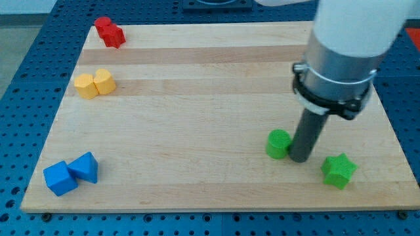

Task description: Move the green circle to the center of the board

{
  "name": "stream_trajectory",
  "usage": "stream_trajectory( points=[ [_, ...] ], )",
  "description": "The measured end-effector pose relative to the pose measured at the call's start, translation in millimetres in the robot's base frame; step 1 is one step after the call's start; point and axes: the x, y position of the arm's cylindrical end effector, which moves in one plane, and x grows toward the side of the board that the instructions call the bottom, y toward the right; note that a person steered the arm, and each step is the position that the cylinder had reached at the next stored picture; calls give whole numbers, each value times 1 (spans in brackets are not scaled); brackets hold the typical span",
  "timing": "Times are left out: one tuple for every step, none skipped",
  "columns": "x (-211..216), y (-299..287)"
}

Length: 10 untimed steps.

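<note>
With our tip (300, 159) touching the right side of the green round block (278, 143), we push it leftward toward the wooden table's (197, 131) centre; we have no hand.

green circle (278, 143): bright green
green star (339, 170): same bright green
red blocks (109, 32): red
yellow blocks (94, 84): yellow-orange
blue blocks (71, 174): blue
board (197, 118): pale wood, lengthwise stripes
my tip (300, 159): dark grey
arm (344, 52): white, grey band
</note>
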Motion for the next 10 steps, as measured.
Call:
stream_trajectory(
  points=[
    [7, -22],
    [-10, -25],
    [-23, -50],
    [-44, -67],
    [-76, -79],
    [-107, -80],
    [-117, -80],
    [-70, -72],
    [29, -57],
    [73, -26]
  ],
)
